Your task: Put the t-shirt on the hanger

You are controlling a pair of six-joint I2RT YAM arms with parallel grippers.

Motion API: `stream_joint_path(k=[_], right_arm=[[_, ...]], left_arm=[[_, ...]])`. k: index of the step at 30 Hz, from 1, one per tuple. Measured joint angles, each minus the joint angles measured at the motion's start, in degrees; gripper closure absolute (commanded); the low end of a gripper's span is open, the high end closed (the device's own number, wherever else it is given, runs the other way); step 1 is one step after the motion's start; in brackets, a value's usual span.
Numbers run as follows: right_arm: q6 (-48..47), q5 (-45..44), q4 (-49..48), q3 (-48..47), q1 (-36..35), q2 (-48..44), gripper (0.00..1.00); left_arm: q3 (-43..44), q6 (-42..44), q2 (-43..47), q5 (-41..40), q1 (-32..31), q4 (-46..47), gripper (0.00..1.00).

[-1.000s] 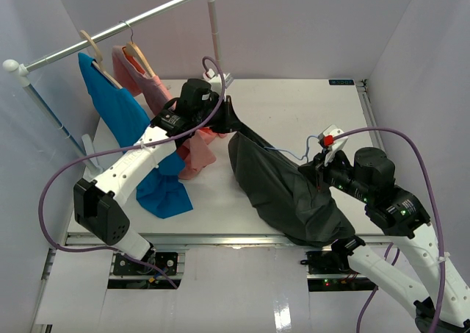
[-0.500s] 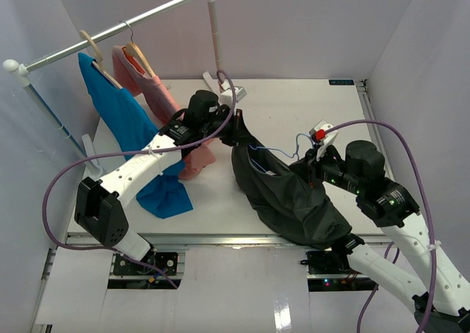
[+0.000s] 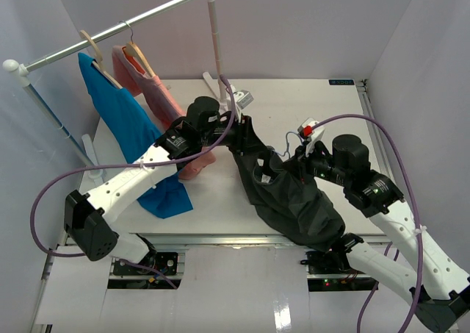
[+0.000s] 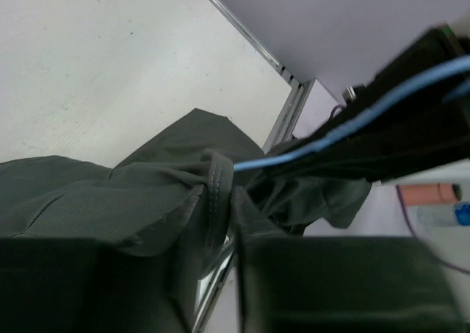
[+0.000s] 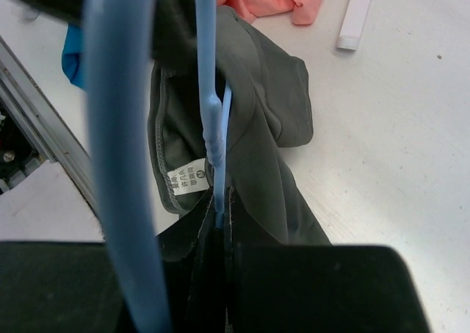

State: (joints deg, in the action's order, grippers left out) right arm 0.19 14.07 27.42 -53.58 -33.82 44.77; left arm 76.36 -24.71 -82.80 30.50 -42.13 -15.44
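Left tool (image 3: 239,130) is opening around the one t-shirt (image 3: 295,201); right tool (image 3: 297,159) clamps the one hanger (image 5: 211,120).

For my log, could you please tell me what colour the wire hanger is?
The hanger is light blue; the right wrist view shows it best.

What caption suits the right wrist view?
Right gripper holds the light-blue hanger over the open collar of the charcoal t-shirt.
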Motion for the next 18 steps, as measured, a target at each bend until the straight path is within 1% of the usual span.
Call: stream_joint_path(k=[1,3,5,9,12,14,18], right_arm=[[-0.4,0.5,-0.5,0.0,0.0,0.7,0.92],[-0.9,1.4,-1.1,0.0,0.0,1.5,0.92],[-1.2,2.4,-1.9,0.2,0.0,1.6,0.92],[-0.9,5.4,-4.8,3.6,0.0,-2.1,0.92],[-0.2,8.1,-5.4,5.2,0.0,-4.6,0.92],[0.1,9.8,-5.3,5.3,0.0,-5.6,0.92],[0.8,13.3,-4.9,4.9,0.0,-7.0,0.92]], left_arm=[[-0.7,0.3,1.4,0.1,0.0,-0.3,0.47],[-1.0,1.5,4.2,0.0,0.0,-0.8,0.43],[-0.6,3.7,7.0,-0.8,0.0,-2.0,0.43],[1.2,11.4,11.7,-6.2,0.0,-5.5,0.43],[1.3,18.0,15.2,-9.5,0.0,-8.4,0.45],[1.4,22.9,17.0,-10.3,0.1,-11.1,0.47],[2.4,32.4,18.2,-8.8,0.1,-18.0,0.50]])
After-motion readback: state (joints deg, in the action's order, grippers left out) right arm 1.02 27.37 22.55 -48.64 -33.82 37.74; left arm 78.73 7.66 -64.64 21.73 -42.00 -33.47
